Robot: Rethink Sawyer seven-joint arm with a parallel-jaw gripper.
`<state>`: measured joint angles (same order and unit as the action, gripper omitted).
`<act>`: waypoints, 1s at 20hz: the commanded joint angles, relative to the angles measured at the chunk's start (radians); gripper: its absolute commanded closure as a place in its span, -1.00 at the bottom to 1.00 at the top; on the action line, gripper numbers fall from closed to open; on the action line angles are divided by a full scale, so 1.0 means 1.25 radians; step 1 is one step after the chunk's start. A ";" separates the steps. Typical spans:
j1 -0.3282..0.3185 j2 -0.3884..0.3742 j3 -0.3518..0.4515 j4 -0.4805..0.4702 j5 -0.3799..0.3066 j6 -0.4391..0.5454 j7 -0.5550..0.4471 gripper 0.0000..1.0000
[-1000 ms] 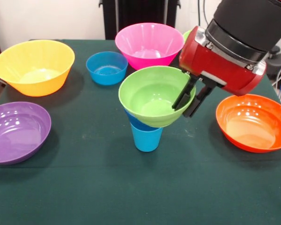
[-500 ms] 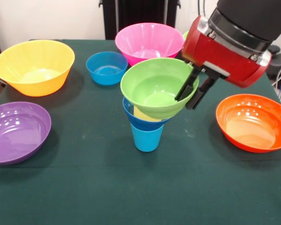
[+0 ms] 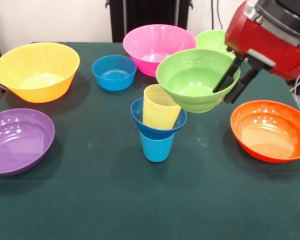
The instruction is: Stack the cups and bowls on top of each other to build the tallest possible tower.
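Observation:
A light blue cup [image 3: 156, 147] stands at the table's middle. A small dark blue bowl [image 3: 139, 118] sits on it, and a ribbed yellow cup [image 3: 160, 113] stands tilted in that bowl. My gripper [image 3: 232, 88] is shut on the right rim of a green bowl [image 3: 192, 82], one finger inside and one outside. The bowl hangs in the air, up and to the right of the yellow cup, its lower left edge close to the cup's rim.
Round the stack lie a small light blue bowl [image 3: 114, 72], a pink bowl [image 3: 157, 46], a lime green bowl [image 3: 213, 39] behind my arm, a yellow-orange bowl [image 3: 36, 70], a purple bowl [image 3: 17, 140] and an orange bowl [image 3: 270, 131].
My gripper has lifted the green bowl off the stack and carried it up and to the right. The yellow cup, hidden under the bowl before, now shows.

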<state>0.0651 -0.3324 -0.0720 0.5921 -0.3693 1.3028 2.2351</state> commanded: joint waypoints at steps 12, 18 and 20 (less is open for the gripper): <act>0.031 -0.071 -0.077 0.260 0.016 -0.089 0.165 1.00; 0.035 -0.086 -0.097 0.308 0.019 -0.137 0.163 1.00; 0.037 -0.086 -0.103 0.316 0.021 -0.153 0.166 1.00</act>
<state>0.0991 -0.4394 -0.2223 0.8292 -0.3498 1.1848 2.2622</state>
